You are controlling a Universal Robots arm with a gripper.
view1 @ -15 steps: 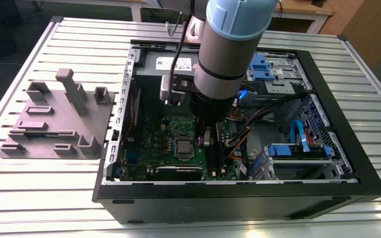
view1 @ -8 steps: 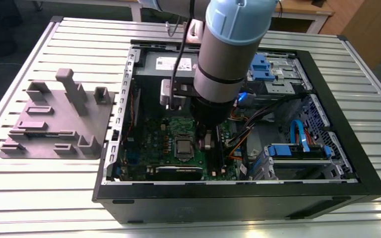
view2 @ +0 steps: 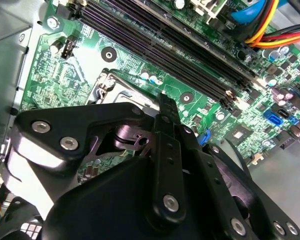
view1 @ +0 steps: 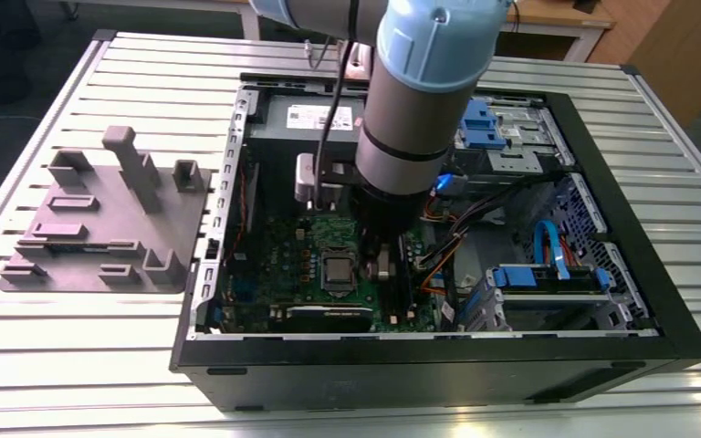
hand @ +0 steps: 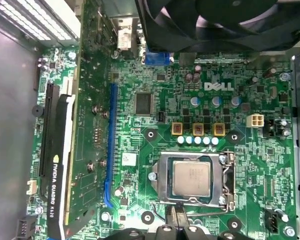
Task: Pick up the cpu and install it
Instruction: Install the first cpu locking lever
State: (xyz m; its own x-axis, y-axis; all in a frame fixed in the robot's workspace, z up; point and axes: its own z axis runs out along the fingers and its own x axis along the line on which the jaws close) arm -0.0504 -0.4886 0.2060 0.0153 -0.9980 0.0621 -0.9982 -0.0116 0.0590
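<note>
The cpu lies seated inside its socket frame, jaws just beside its edge, fully shut.

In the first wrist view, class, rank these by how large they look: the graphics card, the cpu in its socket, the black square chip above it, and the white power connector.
Largest to smallest:
1. graphics card
2. cpu
3. black square chip
4. white power connector

All sit on the same board, so camera nearness hardly skews this.

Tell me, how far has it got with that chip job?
The cpu already sits in the socket on the motherboard, so picking and placing look done. The hand hovers just beside the socket, holding nothing visible. Whether the socket is latched shut, I cannot tell.
</note>
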